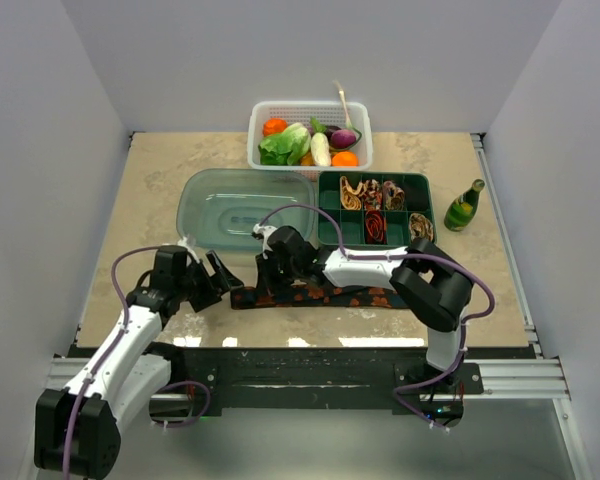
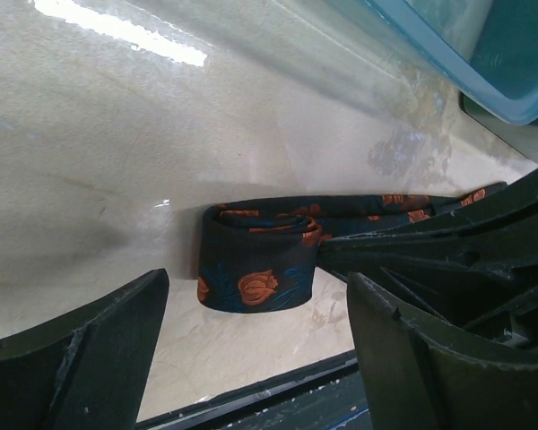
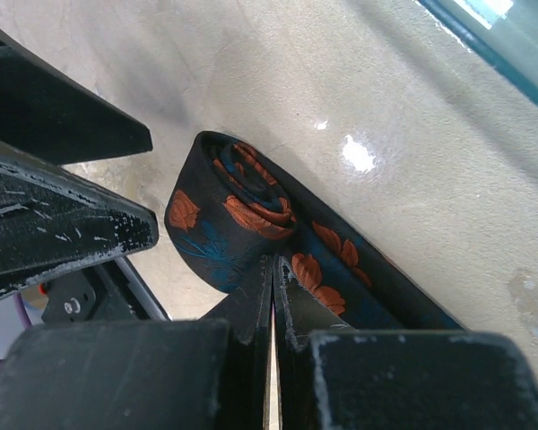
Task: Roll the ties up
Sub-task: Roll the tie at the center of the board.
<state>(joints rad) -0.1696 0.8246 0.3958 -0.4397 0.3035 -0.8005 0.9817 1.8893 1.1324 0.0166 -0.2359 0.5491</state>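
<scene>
Right pincer point(image 3: 273, 266) closed tight, tips touching black orange-flowered tie point(image 3: 217, 244); end coiled on tabletop point(image 3: 412, 134).

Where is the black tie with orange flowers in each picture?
Top external: the tie lies flat along the near edge of the table.
Left wrist: its rolled end sits in the centre, just beyond the open left gripper.
Right wrist: the roll sits centre-left, above the fingertips.
Shared landmark: the shut right gripper, right beside the roll in every view.
</scene>
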